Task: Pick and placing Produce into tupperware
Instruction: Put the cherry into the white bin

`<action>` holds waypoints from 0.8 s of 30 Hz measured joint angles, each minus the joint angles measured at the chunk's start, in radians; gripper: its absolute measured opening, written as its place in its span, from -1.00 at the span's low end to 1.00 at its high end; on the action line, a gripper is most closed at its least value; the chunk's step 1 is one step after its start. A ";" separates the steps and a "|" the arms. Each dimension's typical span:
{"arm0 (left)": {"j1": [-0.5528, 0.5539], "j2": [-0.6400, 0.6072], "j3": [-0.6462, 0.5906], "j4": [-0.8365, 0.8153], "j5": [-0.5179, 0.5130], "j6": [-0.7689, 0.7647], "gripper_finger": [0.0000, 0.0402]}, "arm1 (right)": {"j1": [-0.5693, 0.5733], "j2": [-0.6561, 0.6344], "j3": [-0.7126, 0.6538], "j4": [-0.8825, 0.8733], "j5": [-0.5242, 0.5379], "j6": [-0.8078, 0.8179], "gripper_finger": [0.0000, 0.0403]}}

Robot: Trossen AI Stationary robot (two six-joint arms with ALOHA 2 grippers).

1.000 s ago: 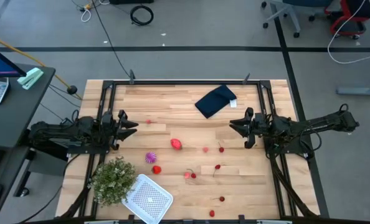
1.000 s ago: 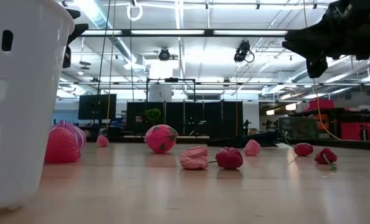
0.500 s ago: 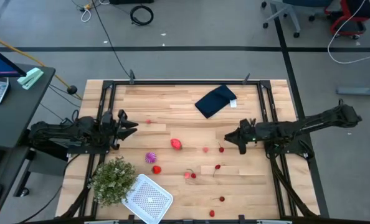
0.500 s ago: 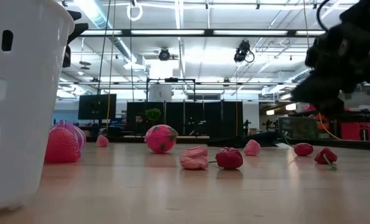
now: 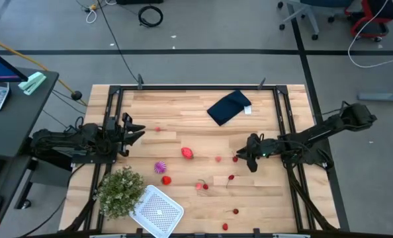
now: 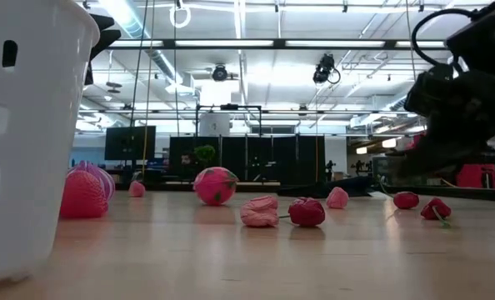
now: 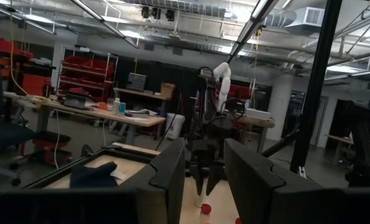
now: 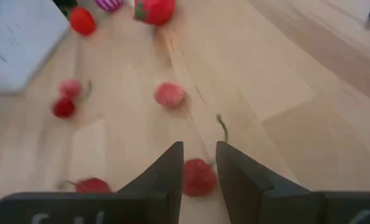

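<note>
Right gripper (image 5: 244, 157), fingers parted, hovers directly over a red cherry (image 8: 199, 177) lying between its tips.

The tupperware (image 6: 27, 142) is cut off by the low view's left edge.

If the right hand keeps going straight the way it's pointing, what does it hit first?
Most likely the small red cherry-like fruit with a stem, lying on the wooden table right between the right hand's open fingers, though depth is uncertain.

red produce (image 5: 187, 153) | white perforated tupperware (image 5: 158, 210) | navy cloth (image 5: 228, 107)
</note>
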 joint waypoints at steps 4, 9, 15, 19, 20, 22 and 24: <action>0.000 0.000 0.000 0.000 0.000 0.000 -0.42 | 0.000 0.040 0.000 0.020 0.036 -0.036 -0.31; 0.000 0.000 0.000 0.000 0.000 0.000 -0.44 | -0.001 0.072 0.000 0.113 0.066 -0.064 -0.09; 0.000 0.000 0.000 0.000 0.000 0.000 -0.43 | -0.001 0.127 0.010 0.159 0.066 -0.021 0.06; 0.000 0.000 0.000 0.000 -0.004 0.000 -0.45 | -0.001 0.202 0.060 0.159 0.075 -0.051 0.05; 0.000 0.000 0.000 0.000 -0.004 0.000 -0.45 | -0.001 0.223 0.075 0.159 0.078 -0.060 0.04; 0.000 0.000 0.000 0.000 -0.004 -0.004 -0.45 | -0.001 0.262 0.106 0.134 0.082 -0.072 0.03; 0.000 0.000 0.000 0.000 -0.004 -0.009 -0.44 | -0.003 0.292 0.135 0.058 0.082 -0.072 0.01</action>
